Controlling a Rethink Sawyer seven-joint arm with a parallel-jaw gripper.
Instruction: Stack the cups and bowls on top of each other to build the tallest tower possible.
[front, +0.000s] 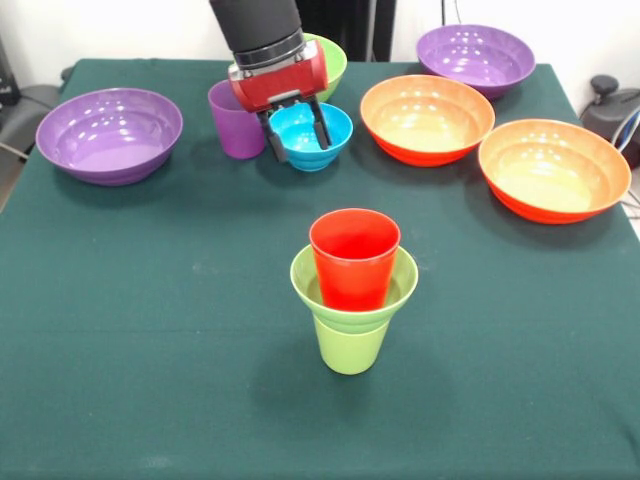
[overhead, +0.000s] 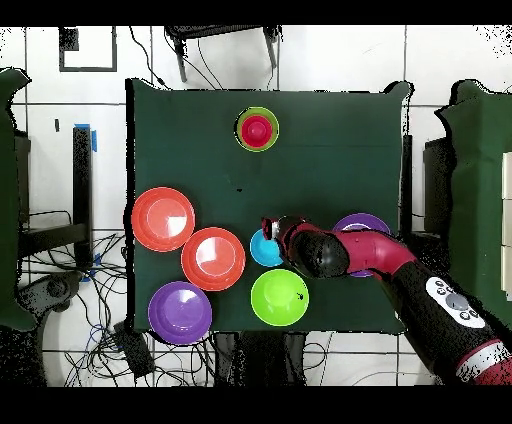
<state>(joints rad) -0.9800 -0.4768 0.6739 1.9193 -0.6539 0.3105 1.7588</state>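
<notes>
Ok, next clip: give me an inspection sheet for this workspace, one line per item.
Surface: dark green tablecloth, flat.
Job's things: tower stands near the front: red cup in small green bowl on green cup. Small blue bowl, purple cup, medium green bowl, two purple bowls and two orange bowls sit along the far side.
Clutter: nothing seen.
Grippers: claw open, fingers astride the blue bowl's rim.
Cables: tangled on the floor beside the table.
Surroundings: tiled floor, dark furniture at the sides.
</notes>
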